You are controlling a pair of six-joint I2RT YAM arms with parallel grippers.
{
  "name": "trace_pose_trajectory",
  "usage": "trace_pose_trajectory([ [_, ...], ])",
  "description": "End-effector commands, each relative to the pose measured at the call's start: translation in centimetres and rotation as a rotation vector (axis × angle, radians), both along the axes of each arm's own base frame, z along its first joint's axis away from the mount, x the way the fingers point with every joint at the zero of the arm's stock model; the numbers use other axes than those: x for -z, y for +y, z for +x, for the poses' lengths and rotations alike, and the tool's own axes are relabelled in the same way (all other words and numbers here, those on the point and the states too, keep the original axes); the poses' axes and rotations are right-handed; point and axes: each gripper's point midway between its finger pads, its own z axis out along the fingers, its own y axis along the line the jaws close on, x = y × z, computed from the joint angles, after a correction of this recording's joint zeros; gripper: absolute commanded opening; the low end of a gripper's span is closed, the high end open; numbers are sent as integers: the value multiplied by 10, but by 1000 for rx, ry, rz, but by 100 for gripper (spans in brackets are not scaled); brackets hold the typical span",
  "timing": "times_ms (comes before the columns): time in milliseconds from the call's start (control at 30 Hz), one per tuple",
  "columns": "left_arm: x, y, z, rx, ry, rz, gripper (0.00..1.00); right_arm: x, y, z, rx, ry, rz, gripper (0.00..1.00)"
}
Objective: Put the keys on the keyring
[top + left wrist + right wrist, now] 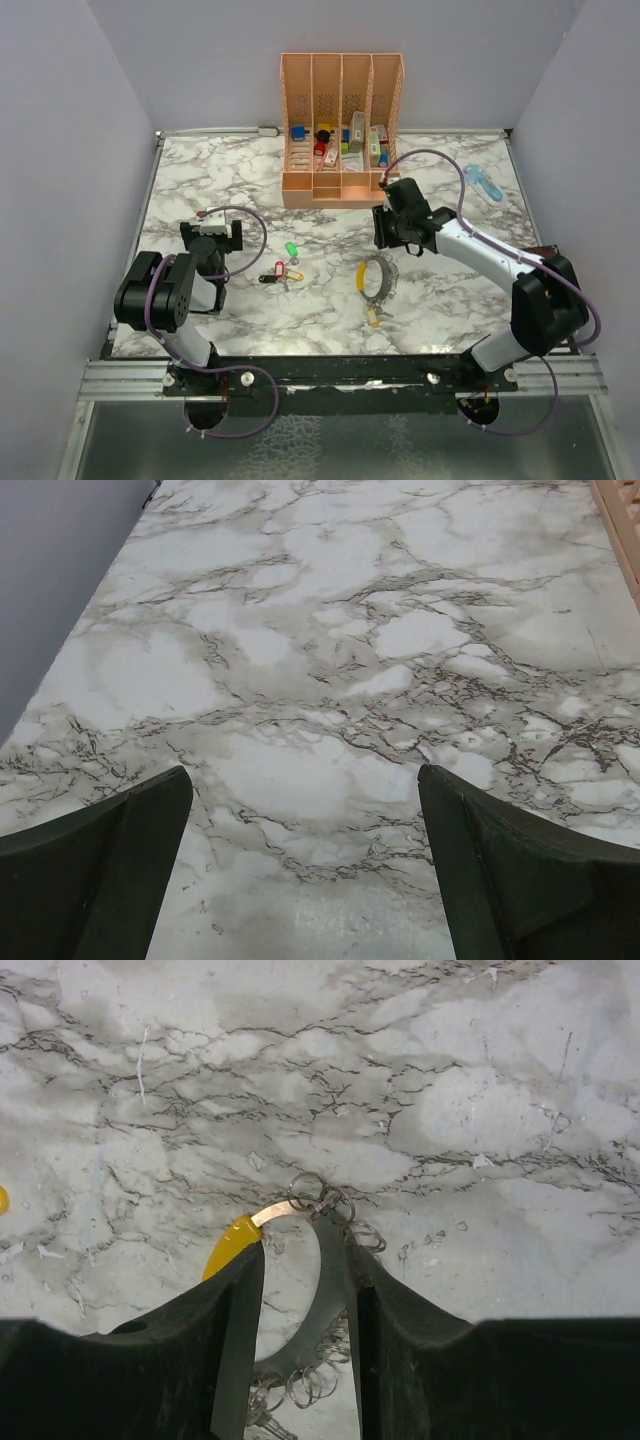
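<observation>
The task looks barely begun. The right end effector (298, 1250) hovers by the far edge of the keyring (362, 278), fingers a narrow gap apart, gripping nothing. The ring lies flat on the tabletop (300, 320), with the keys (283, 270) near it to the left. The left end effector (305, 775) is wide open and empty. Next, 1 arm should probably take the ring while the other fetches a key.

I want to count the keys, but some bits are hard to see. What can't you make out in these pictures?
The keys: top view, too small to see in detail.
The keyring: in the right wrist view its near part hides behind the fingers of the right gripper; whether they touch it is unclear.
A yellow speck: cut off by the right wrist view's left edge.
Things in the organizer: top view, too small to name.
</observation>
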Motion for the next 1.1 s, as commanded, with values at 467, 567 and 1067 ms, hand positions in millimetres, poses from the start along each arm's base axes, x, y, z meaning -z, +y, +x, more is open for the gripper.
trace_pose_trajectory([
  [467, -6, -2, 5, 14, -19, -18, 99, 33, 41, 12, -52, 137, -120, 28],
  [567, -6, -2, 5, 14, -18, -18, 99, 42, 41, 12, -44, 163, -146, 28],
  [1067, -6, -2, 5, 14, -20, -20, 99, 31, 18, 14, 43, 115, -209, 27],
])
